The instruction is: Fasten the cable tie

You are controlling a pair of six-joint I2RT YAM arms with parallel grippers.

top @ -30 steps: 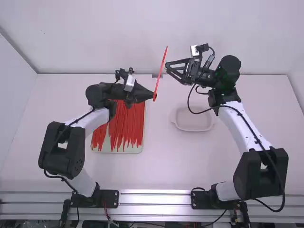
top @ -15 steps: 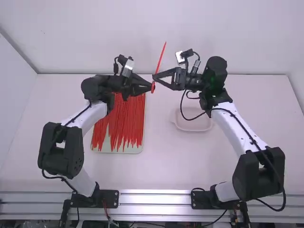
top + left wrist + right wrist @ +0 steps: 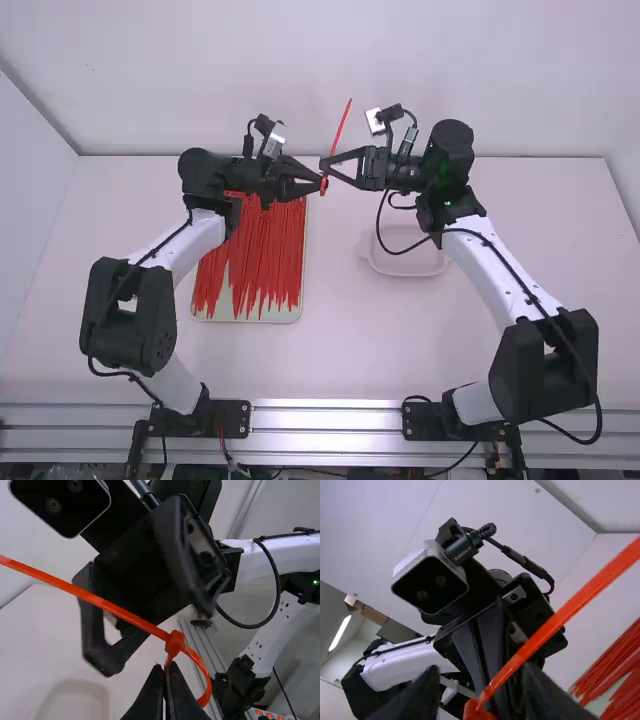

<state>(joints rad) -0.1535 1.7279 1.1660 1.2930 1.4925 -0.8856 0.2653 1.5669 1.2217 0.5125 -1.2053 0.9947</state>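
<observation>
In the high view, the black left pincer [image 3: 318, 181] and black right pincer [image 3: 328, 166] meet above the white counter [image 3: 450, 330] at one looped red plastic cable tie [image 3: 340, 125]. One heap of spare red ties [image 3: 255, 255] lies near one shallow white dish [image 3: 405, 262].

In the left wrist view, the left pincer [image 3: 165, 666] is clenched on the cable tie's [image 3: 175, 642] loop.

In the right wrist view, the right pincer [image 3: 481, 672] is closing, with the cable tie's [image 3: 570, 610] strap running between its fingers.

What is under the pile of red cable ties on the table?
A white tray lies under the red cable ties; its edges show around them. The left arm covers the pile's far end.
</observation>
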